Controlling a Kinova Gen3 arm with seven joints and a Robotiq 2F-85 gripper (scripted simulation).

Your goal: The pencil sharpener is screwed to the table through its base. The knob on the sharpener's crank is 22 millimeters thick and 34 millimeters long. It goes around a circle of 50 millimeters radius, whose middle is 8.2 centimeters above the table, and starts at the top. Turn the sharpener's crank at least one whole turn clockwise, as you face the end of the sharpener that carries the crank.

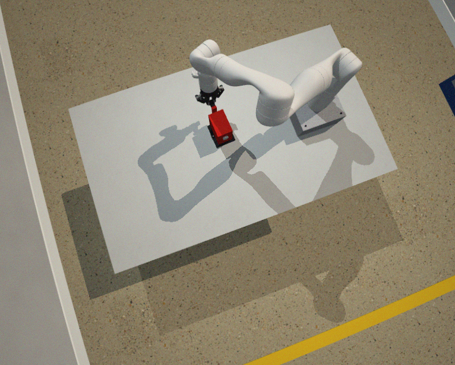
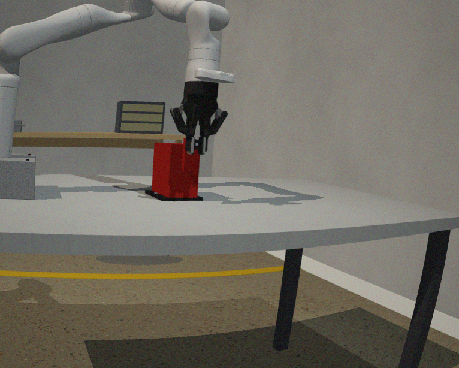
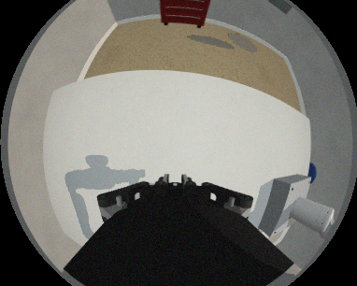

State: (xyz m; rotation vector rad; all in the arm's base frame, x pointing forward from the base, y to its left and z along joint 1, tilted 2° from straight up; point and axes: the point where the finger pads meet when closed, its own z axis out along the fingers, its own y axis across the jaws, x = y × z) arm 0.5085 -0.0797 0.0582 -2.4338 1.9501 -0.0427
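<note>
The red pencil sharpener (image 1: 220, 127) stands on a dark base on the grey table, also in the exterior view (image 2: 175, 169). Its red crank (image 1: 214, 108) points up at the end that faces the exterior camera. My gripper (image 2: 196, 145) comes straight down from above and is shut on the crank's knob at the top of its circle; it also shows in the top view (image 1: 211, 101). The knob is mostly hidden between the fingers. In the wrist view the fingertips stand close together and the knob does not show.
The arm's grey mounting block (image 2: 17, 175) stands on the table at the left in the exterior view, at the right in the wrist view (image 3: 285, 204). A wooden bench with a slatted box (image 2: 140, 117) stands behind the table. A red cabinet (image 3: 186, 1) is far off on the floor.
</note>
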